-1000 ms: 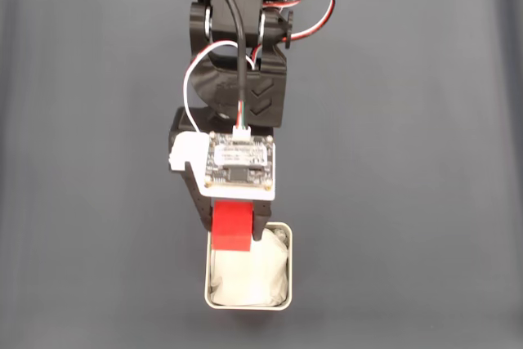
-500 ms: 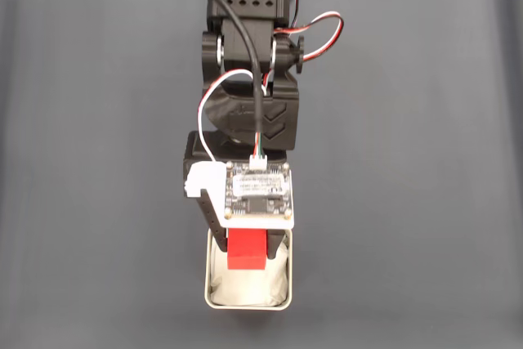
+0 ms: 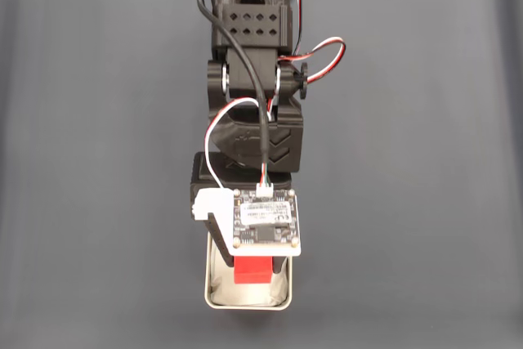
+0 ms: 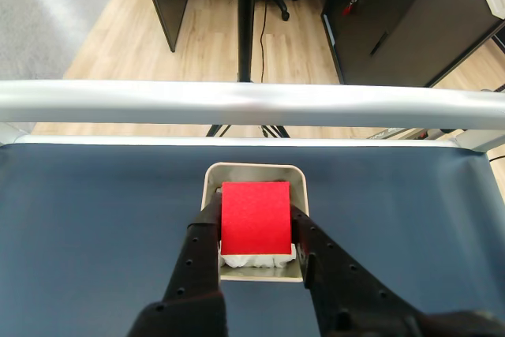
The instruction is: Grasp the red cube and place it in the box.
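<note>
- Presently the red cube (image 4: 255,216) sits clamped between the two black fingers (image 4: 203,244) of the gripper (image 4: 254,230), held by its left and right faces as the wrist view shows them, directly above the box (image 4: 255,171)
- In the fixed view the red cube (image 3: 252,271) lies within the outline of the box (image 3: 285,303), over the white lining (image 3: 221,290); whether it touches the lining cannot be told
- Judged rigid, light and sharp-edged, with flat matte faces that suit a side-on pinch; not fragile
- Box judged a thin pale tin, light enough to shift if knocked; soft lining should cushion a drop
- Circuit board (image 3: 264,221) on the wrist carries print too small to read; no brand or label legible on cube or box
- Dark table cover (image 3: 98,161) surrounds the box
</note>
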